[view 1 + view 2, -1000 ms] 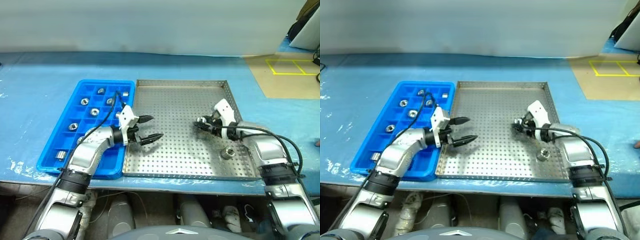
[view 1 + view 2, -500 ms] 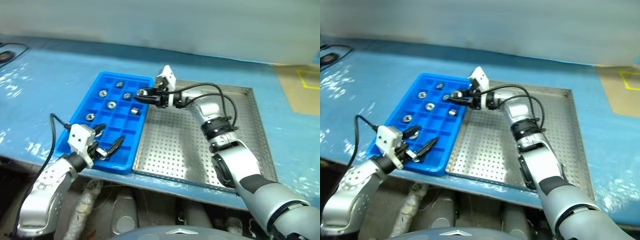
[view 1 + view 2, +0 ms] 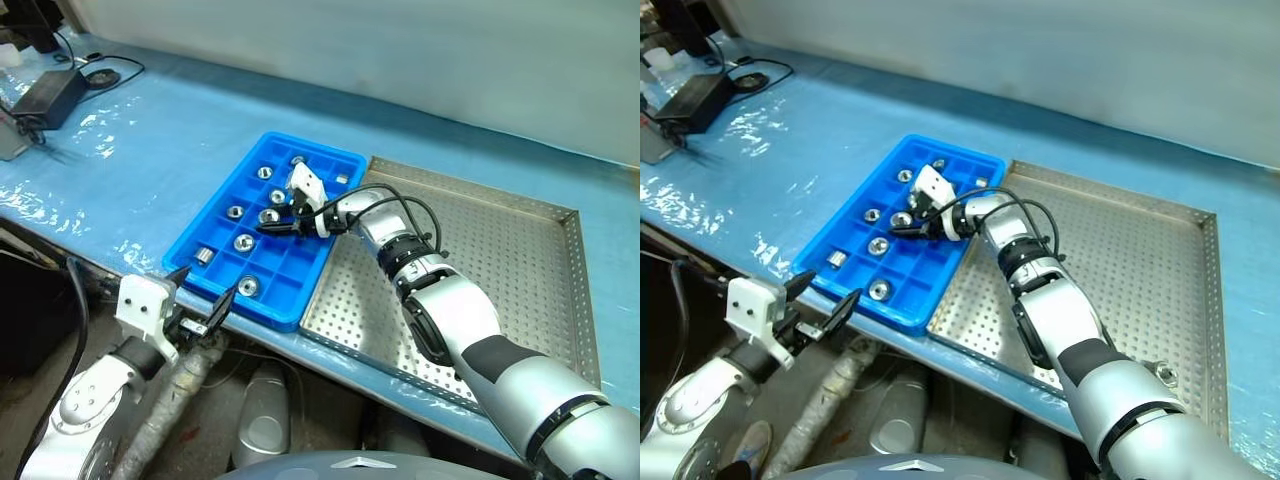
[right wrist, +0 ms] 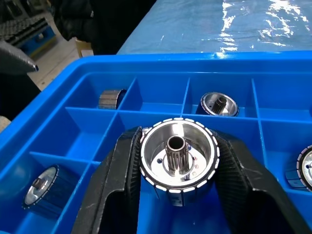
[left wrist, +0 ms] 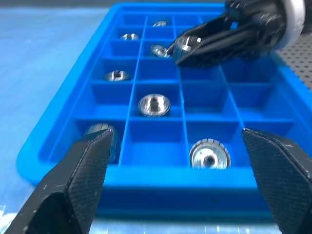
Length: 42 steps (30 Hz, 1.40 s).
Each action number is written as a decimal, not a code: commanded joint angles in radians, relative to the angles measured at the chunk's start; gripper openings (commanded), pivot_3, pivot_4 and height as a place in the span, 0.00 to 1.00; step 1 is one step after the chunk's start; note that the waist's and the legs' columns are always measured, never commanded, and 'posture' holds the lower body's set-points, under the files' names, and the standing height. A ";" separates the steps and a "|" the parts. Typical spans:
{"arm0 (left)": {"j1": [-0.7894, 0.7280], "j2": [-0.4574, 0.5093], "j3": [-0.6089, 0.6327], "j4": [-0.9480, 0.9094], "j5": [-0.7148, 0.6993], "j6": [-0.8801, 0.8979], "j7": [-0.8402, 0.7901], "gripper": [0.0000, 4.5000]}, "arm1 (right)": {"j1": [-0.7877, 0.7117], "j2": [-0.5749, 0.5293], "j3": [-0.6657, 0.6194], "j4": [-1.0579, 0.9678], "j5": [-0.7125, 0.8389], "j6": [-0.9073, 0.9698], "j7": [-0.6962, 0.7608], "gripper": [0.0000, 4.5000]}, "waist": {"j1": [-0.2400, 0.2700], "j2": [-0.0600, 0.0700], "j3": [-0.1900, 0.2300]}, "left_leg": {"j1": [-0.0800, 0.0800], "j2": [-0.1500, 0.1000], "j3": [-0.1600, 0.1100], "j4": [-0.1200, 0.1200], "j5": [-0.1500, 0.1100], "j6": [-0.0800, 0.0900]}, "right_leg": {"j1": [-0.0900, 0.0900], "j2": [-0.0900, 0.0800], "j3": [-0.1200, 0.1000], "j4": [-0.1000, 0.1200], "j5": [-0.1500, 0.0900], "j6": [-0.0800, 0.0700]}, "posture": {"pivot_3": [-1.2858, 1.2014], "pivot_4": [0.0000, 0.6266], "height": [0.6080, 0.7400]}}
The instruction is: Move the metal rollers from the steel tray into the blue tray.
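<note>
Rollers [image 3: 243, 241] sit in several cells of the blue tray [image 3: 222, 205], beside the steel tray [image 3: 520, 260], in the head view. Over the blue tray the right gripper [image 3: 272, 226] reaches in; the left gripper [image 3: 203, 298] hangs off the near edge, fingers wide apart. Left wrist view: the right gripper [image 5: 181, 49] pinches a roller [image 5: 185, 45] above the cells. Right wrist view: both fingers [image 4: 119, 170] clamp that roller [image 4: 178, 153] over a cell.
</note>
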 commanded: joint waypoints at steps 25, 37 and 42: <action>-0.838 -0.072 -0.423 0.898 0.032 -0.198 -0.590 1.00 | 0.781 -0.572 -0.340 -1.294 0.260 0.696 -0.214 0.99 | -0.337 0.000 -0.003 | 0.010 -0.003 0.010 0.011 0.002 -0.002 | 0.006 0.002 0.017 0.001 0.005 0.007 | 0.32 0.24 1.00; -0.900 -0.134 -0.446 1.042 0.093 -0.298 -0.669 1.00 | 1.049 -0.762 -0.317 -1.438 0.302 0.862 -0.215 0.99 | -0.390 -0.001 -0.003 | 0.016 -0.007 0.016 0.021 -0.007 0.013 | 0.015 0.001 0.026 -0.006 0.007 0.013 | 0.31 0.24 1.00; -0.897 -0.121 -0.416 1.034 0.109 -0.306 -0.636 1.00 | 1.015 -0.799 -0.237 -1.366 0.256 0.823 -0.213 0.81 | -0.395 -0.001 -0.003 | 0.016 -0.007 0.016 0.022 -0.008 0.014 | 0.015 0.001 0.026 -0.006 0.007 0.013 | 0.33 0.24 1.00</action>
